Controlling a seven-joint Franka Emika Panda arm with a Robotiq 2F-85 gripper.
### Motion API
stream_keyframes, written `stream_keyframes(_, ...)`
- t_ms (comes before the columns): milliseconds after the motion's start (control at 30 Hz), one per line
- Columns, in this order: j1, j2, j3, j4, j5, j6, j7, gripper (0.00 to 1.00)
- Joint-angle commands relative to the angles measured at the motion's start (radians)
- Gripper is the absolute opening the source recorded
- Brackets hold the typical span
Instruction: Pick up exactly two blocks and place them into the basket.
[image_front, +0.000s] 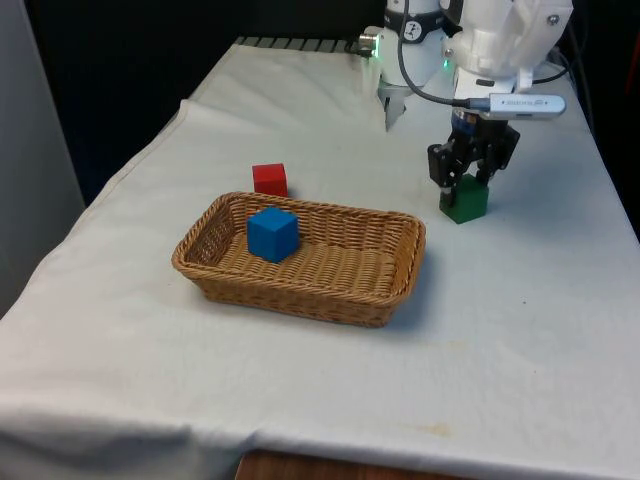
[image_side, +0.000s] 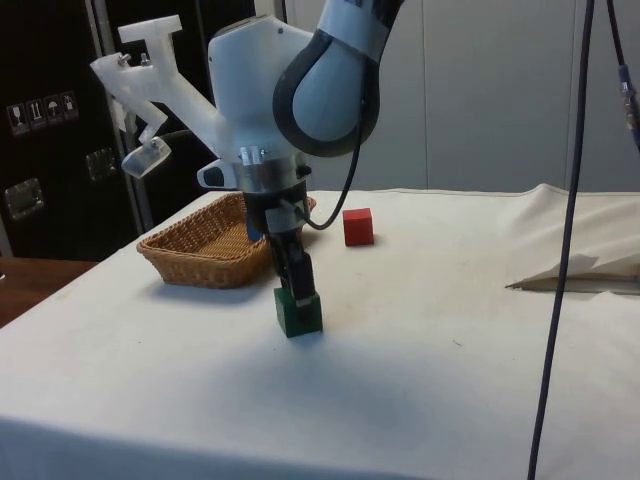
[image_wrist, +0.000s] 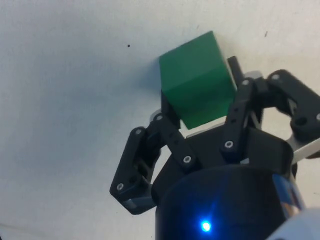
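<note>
A green block (image_front: 463, 200) (image_side: 298, 312) (image_wrist: 196, 85) rests on the white cloth at the front view's right. My gripper (image_front: 463, 183) (image_side: 296, 290) (image_wrist: 200, 92) stands straight over it, its two fingers pressed against opposite sides of the block's upper part. The wicker basket (image_front: 300, 285) (image_side: 195, 255) lies in the middle of the table and holds a blue block (image_front: 272, 233). Just beyond the basket's far left corner, a red block (image_front: 269, 179) (image_side: 358, 226) sits on the cloth.
A raised fold of the cloth (image_side: 565, 275) runs along the table on the side view's right, and a dark cable (image_side: 560, 250) hangs down in front of it. The basket's right wall (image_front: 290, 295) stands between the green block and the front view's left.
</note>
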Motion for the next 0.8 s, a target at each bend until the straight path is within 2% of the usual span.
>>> stream_keyframes(0, 0.001, -0.002, -0.001, -0.003, -0.001, 0.005, 0.001, 0.07)
stream_keyframes(33, 0.001, -0.002, -0.001, -0.003, -0.001, 0.005, 0.002, 0.01)
stream_keyframes(300, 0.0, 0.0, 0.0, 0.0, 0.0, 0.0, 0.0, 0.03)
stream_keyframes(433, 0.005, -0.038, -0.003, -0.008, -0.004, -0.024, 0.011, 0.03)
stream_keyframes(600, 0.004, -0.085, -0.001, -0.01, -0.005, -0.068, 0.025, 0.03)
stream_keyframes(633, 0.0, -0.075, 0.003, -0.008, 0.0, -0.061, 0.015, 0.03)
stream_keyframes(667, 0.004, -0.091, 0.0, -0.01, -0.005, -0.075, 0.027, 0.03)
stream_keyframes(767, 0.004, -0.118, 0.001, -0.005, -0.005, -0.104, 0.035, 0.03)
